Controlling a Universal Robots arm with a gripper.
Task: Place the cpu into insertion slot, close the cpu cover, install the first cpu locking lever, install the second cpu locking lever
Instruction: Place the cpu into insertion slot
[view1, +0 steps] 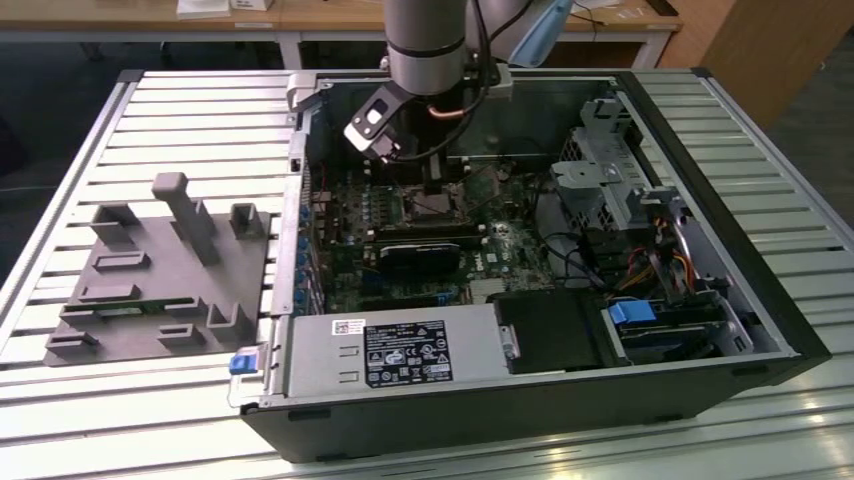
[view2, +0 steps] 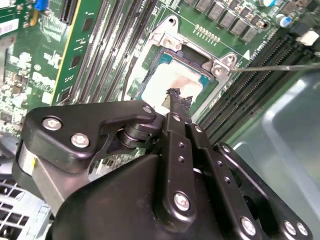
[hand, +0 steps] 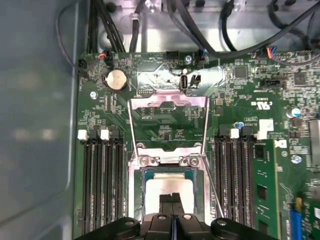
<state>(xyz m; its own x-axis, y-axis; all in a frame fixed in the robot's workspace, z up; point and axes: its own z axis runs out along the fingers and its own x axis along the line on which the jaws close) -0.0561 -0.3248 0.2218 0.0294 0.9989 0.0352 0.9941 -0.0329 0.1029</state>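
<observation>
The cpu (hand: 167, 186) lies flat in the insertion slot (hand: 134, 200), its silvery-tan top facing up; it appears again in the second wrist view (view2: 172, 80). My gripper (hand: 172, 201) is shut, its two fingers pressed together with the tips at or just above the chip's near edge (view2: 175, 97). The cpu cover (hand: 170, 102) stands swung open beyond the socket, green board showing through its window. A thin locking lever (hand: 212, 190) (view2: 280, 66) sticks out unlatched beside the socket. In the exterior view the gripper (view1: 441, 185) hangs inside the open computer case over the socket (view1: 427, 205).
Long black memory slots (hand: 102, 185) (hand: 235, 180) flank the socket on both sides. A green circuit card stands just past the memory slots in front of the socket. Cables (hand: 200, 30) run to the right of the board in the exterior view. A grey fixture plate (view1: 160, 275) rests on the table at the exterior view's left.
</observation>
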